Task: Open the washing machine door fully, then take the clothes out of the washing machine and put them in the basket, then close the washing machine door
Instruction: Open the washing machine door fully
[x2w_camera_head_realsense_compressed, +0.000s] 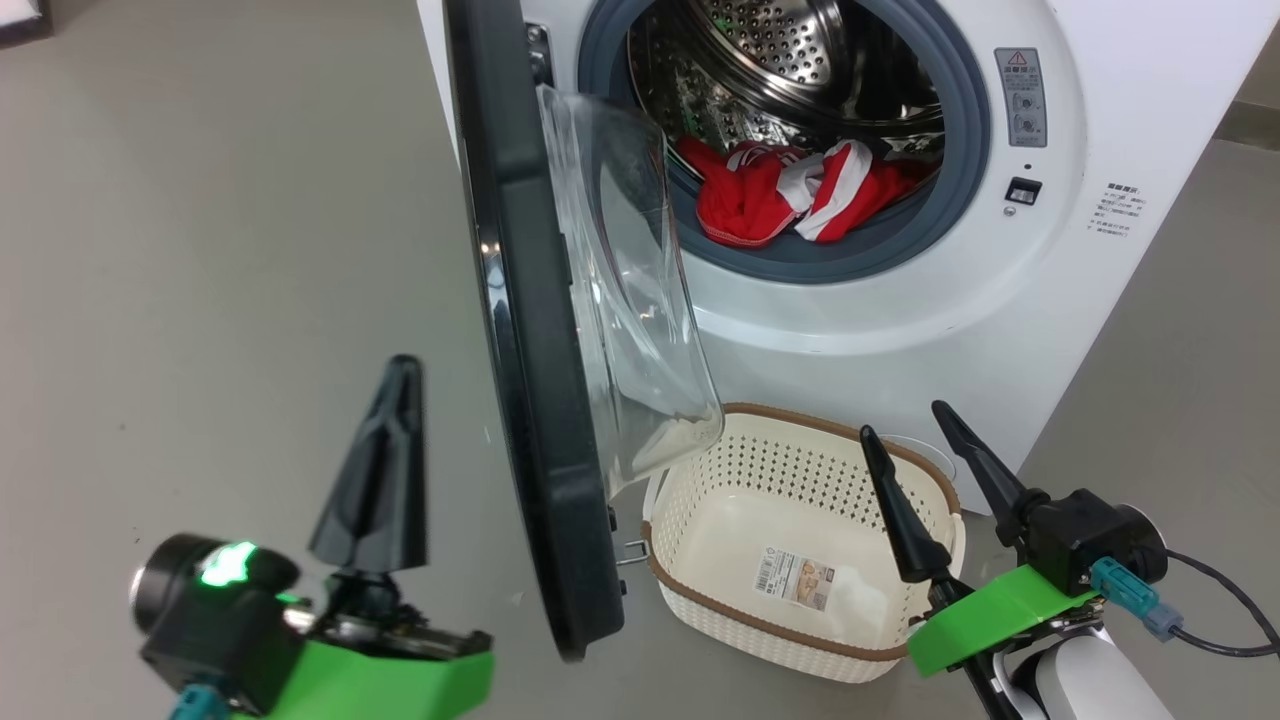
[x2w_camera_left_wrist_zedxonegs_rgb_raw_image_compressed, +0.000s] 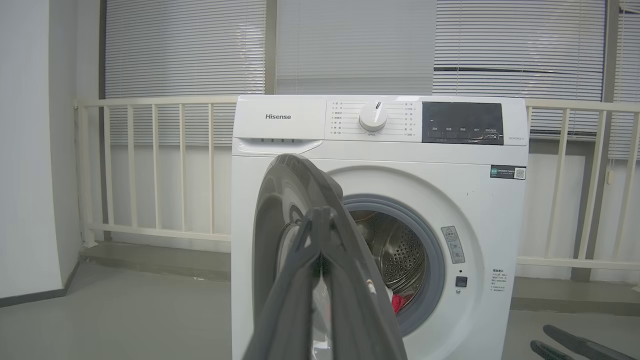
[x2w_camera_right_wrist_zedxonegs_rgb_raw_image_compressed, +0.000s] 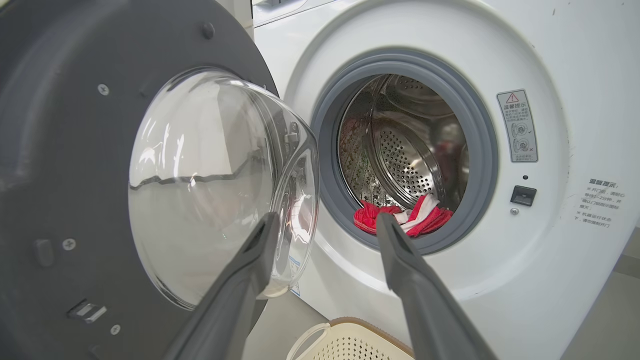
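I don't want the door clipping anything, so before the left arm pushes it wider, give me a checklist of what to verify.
1. Washing machine door fully open: not ok. It sticks straight out, and its glass overhangs a corner of the basket.
2. Left gripper shut, on the door's outer side: ok.
3. Left gripper touching the door: not yet.
4. Right gripper open, empty, apart from the door: ok.
5. Basket empty: ok.
6. Clothes lying near the front of the washing machine opening: ok.
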